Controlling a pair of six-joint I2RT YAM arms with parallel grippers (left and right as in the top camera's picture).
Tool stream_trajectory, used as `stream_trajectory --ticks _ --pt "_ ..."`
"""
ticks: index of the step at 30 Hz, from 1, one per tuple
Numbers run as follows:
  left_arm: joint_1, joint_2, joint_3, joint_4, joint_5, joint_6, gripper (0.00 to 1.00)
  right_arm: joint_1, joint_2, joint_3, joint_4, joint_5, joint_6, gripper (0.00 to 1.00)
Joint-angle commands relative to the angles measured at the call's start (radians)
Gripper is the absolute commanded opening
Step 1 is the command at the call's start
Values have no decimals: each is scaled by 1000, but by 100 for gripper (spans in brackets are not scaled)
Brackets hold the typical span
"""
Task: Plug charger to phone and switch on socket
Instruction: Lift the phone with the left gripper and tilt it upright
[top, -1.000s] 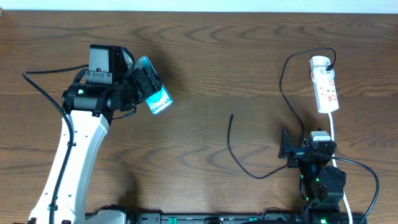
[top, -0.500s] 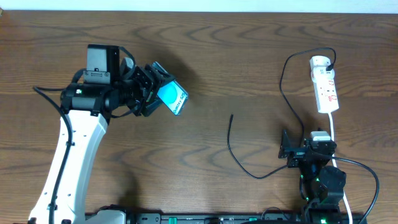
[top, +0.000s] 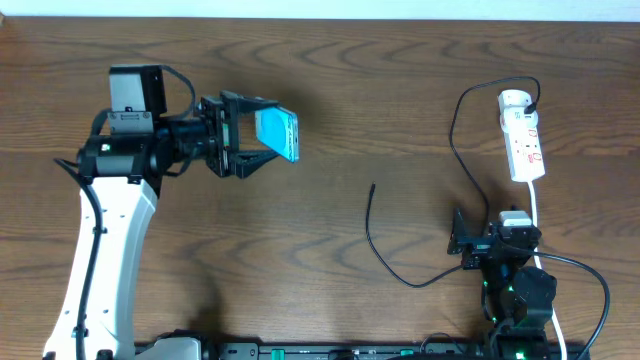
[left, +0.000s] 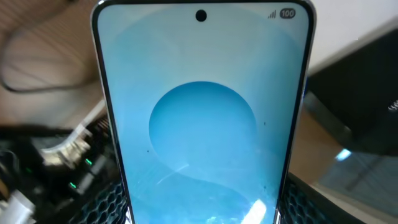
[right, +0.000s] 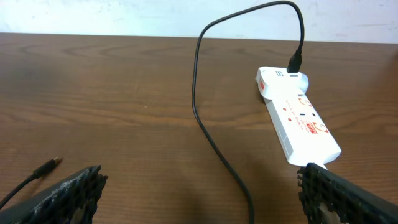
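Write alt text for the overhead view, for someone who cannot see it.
The left hand holds the phone above a wooden table. To the right, the charger runs from the white socket to a loose tip lying mid-table.

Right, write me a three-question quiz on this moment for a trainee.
1. True or false: the tip of the charger is already plugged into the phone.
2. What is the left gripper holding? A. the phone B. the charger C. nothing
3. Fill in: the charger's black plug sits in one end of the white ____.
Key: 1. False: the tip lies on the table, apart from the raised phone. 2. A. 3. power strip.
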Motion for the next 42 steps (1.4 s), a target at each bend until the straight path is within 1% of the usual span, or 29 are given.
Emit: stream_trajectory --ticks 1,4,16,22,24,28,32,36,39,42 --pt "5 -11 2 46 127 -119 8 15 -2 -1 -4 8 14 99" --pt "5 -11 2 51 127 -140 8 15 -2 -1 -4 8 14 99" --pt "5 -11 2 51 106 -135 7 15 -2 -1 -4 8 14 99" --pt "5 -11 2 50 -1 -47 7 15 -2 -1 -4 8 14 99" --pt "5 -11 2 50 -37 10 7 15 -2 -1 -4 8 14 99" --pt "4 -11 2 34 -140 167 7 15 -2 -1 -4 8 14 99" --pt "4 -11 2 -50 -294 323 7 15 -2 -1 -4 8 14 99" --pt "4 -10 2 -172 -501 395 7 15 -2 -1 -5 8 14 99" --pt "4 -1 2 -249 -641 422 7 15 -2 -1 -4 8 14 99" --pt "-3 14 2 -300 -733 443 7 15 -2 -1 -4 8 14 99"
